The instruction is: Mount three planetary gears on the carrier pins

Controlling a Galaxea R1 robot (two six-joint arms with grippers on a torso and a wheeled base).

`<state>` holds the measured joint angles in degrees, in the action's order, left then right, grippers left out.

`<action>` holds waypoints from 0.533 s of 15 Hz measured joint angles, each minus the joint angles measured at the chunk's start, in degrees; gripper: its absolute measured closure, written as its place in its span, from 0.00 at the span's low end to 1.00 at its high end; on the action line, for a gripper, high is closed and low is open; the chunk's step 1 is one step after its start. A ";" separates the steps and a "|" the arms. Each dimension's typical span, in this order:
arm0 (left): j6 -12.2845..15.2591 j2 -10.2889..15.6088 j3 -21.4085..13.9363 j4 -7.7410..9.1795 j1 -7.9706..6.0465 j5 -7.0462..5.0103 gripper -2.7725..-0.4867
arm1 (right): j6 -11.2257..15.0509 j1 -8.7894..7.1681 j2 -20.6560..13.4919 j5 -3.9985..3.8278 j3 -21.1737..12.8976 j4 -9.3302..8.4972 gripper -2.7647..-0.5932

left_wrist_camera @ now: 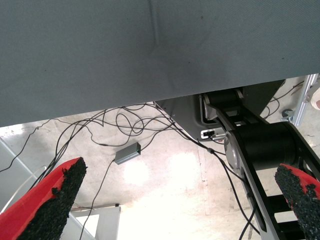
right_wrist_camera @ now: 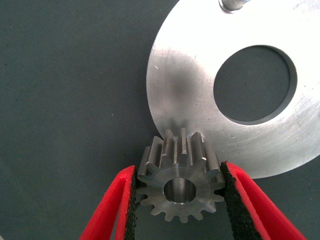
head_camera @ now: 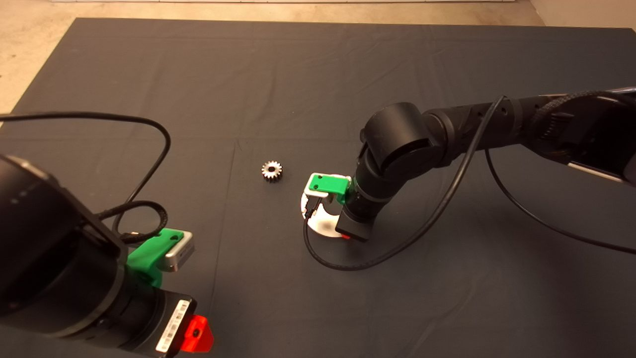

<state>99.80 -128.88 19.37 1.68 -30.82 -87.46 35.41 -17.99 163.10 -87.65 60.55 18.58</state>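
My right gripper [right_wrist_camera: 177, 172] is shut on a planetary gear [right_wrist_camera: 180, 176], its black pads pressing the teeth on both sides. The gear is held flat, bore facing the camera, over the rim of the silvery round disc [right_wrist_camera: 185, 90]. One carrier pin [right_wrist_camera: 232, 4] shows at the disc's far side, beyond the central hole; other pins are out of view. In the head view the right wrist covers most of the disc [head_camera: 322, 226]. A second planetary gear [head_camera: 272, 170] lies loose on the mat, left of the disc. My left gripper [left_wrist_camera: 182, 172] waits open at the lower left.
The dark mat [head_camera: 318, 74] covers the table, with pale floor beyond its far edge. A black cable [head_camera: 348, 266] loops above the mat in front of the disc. The left wrist view shows the mat's edge, floor cables and a small grey box [left_wrist_camera: 127, 153].
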 joint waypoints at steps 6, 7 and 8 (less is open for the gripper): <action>0.00 -0.01 0.00 0.02 0.00 0.02 0.01 | 0.00 -0.44 0.11 -0.04 0.37 1.10 0.79; 0.00 -0.01 0.00 0.02 0.00 0.02 0.01 | 0.00 -0.79 0.11 -0.05 0.56 1.21 0.79; 0.00 -0.01 0.00 0.02 0.00 0.02 0.01 | 0.00 -1.14 0.11 -0.06 0.75 1.37 0.79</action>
<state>99.80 -128.89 19.37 1.71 -30.82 -87.43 35.41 -19.13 163.21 -87.71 61.30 19.95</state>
